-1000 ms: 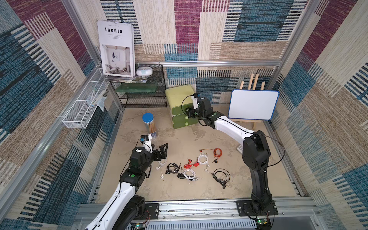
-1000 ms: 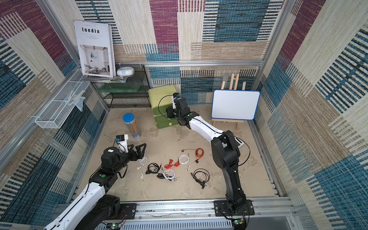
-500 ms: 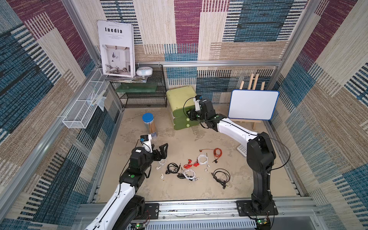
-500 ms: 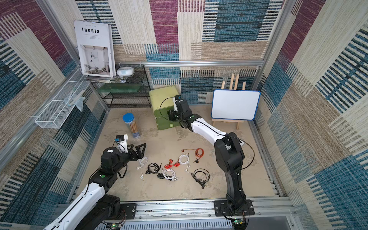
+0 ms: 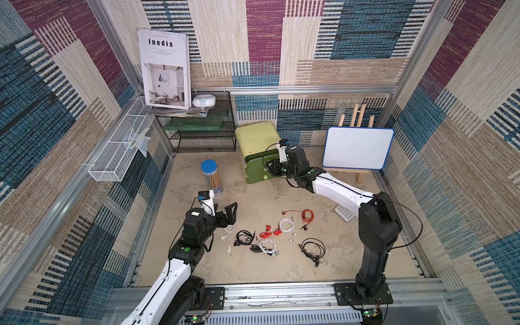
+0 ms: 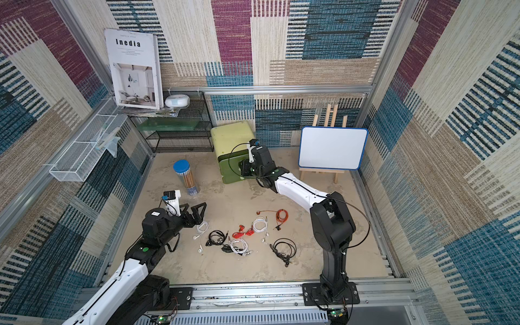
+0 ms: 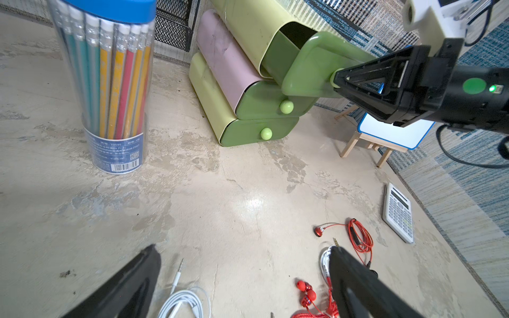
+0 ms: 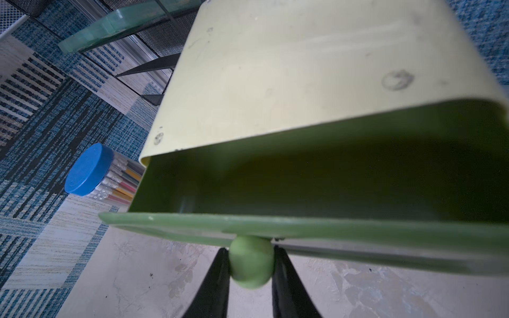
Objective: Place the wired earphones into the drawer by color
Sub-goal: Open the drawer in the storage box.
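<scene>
Several wired earphones lie bundled on the floor: white point(image 5: 229, 229), black point(image 5: 243, 237), red point(image 5: 270, 231), orange point(image 5: 307, 215) and another black bundle point(image 5: 312, 247). At the back stands the green drawer unit point(image 5: 254, 138). Its top drawer point(image 8: 303, 224) is pulled partly out and its inside looks empty. My right gripper point(image 8: 250, 252) is shut on that drawer's round green knob point(image 8: 251, 261). My left gripper point(image 7: 243, 247) hangs open well above the floor, with a white bundle point(image 7: 184, 302) and a red bundle point(image 7: 308, 294) below it.
A clear tub of pencils with a blue lid point(image 5: 211, 177) stands left of the drawers. A whiteboard on a wooden easel point(image 5: 357, 147) is at the back right, with a calculator point(image 5: 344, 212) in front of it. A black mesh shelf point(image 5: 202, 132) fills the back left.
My right gripper has drawn back toward the front with the knob, and the top drawer has slid further out. The left arm has not moved.
</scene>
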Controlling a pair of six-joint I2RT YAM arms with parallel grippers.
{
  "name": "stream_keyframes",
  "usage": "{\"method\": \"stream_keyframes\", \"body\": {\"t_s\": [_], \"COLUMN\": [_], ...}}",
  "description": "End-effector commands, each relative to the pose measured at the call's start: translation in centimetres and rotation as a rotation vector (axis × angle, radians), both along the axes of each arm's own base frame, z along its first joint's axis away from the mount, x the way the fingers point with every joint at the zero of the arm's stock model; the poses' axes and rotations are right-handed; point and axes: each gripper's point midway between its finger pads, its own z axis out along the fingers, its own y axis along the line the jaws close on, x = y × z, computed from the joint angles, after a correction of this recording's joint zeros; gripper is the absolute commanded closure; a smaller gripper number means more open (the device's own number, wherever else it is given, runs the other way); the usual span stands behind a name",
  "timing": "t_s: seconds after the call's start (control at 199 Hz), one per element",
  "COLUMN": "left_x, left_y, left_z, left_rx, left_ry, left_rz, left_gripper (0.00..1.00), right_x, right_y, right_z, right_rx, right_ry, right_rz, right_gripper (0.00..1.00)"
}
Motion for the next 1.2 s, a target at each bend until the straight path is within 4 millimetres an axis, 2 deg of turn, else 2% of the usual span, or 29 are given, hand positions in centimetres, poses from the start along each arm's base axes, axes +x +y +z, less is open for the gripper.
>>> {"method": "stream_keyframes", "body": {"t_s": [0.0,0.506,0.853,0.898,1.068,1.199], "left_x": [0.1,0.1,0.0,0.0,0.0,0.0], "left_y": [0.0,0.2,0.2,0.2,0.1,-0.1], "left_z": [0.4,0.5,0.4,0.4,0.3,0.2], "left_rx": [0.008,0.012,0.014,0.015,0.014,0.015], "left_ry": [-0.025,-0.028,-0.028,-0.026,-0.025,-0.021], "left_rz": [0.000,0.007,0.006,0.006,0.000,-0.005], "left_gripper": [0.01,0.01,0.01,0.01,0.01,0.01], "right_x": [-0.2,-3.9,-4.7,-4.6,-4.7,-5.1], "right_y": [-0.4,-2.8,-3.5,-3.5,-3.7,-4.0], "right_z": [1.1,0.3,-0.6,-0.6,-0.4,-0.1], "right_rx": [0.019,-0.002,-0.016,-0.015,-0.025,-0.045], "right_ry": [-0.031,-0.010,0.001,0.000,-0.004,-0.009], "right_rz": [-0.018,-0.028,-0.031,-0.031,-0.031,-0.026], "right_gripper": [0.75,0.74,0.73,0.70,0.48,0.39]}}
